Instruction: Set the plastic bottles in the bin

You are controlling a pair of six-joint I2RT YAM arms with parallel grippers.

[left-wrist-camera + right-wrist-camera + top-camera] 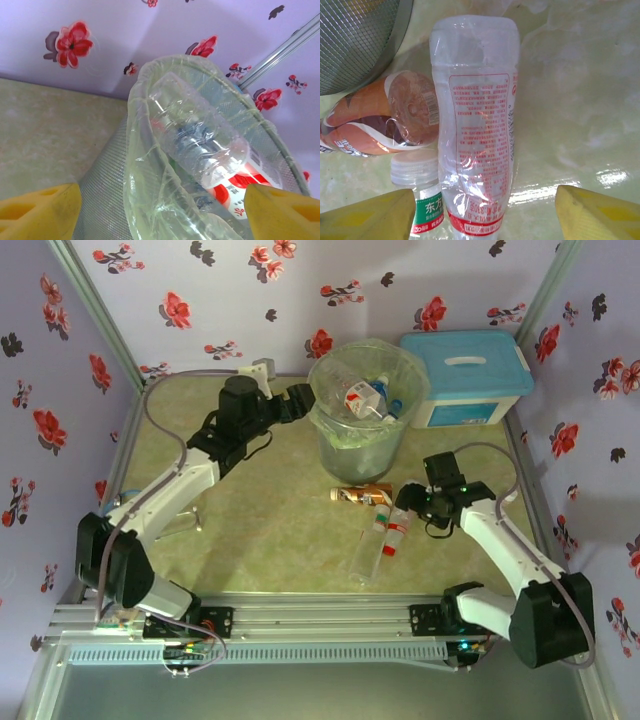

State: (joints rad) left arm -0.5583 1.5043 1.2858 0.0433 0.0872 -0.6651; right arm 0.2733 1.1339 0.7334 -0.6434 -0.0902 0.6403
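Note:
The bin, a round mesh bucket lined with a pale green bag, stands at the back centre with several plastic bottles inside. My left gripper hovers at its left rim, open and empty. In the left wrist view a clear, red-labelled bottle lies inside the bag, past my left gripper. On the table lie a brown-orange bottle and two clear bottles. My right gripper is open astride a clear red-printed bottle, both fingers apart from it.
A white box with a light-blue lid stands right of the bin. Beside the straddled bottle lie the brown-orange bottle and a white-capped, green-labelled bottle. The bin's mesh wall is close by. Flowered walls enclose the table.

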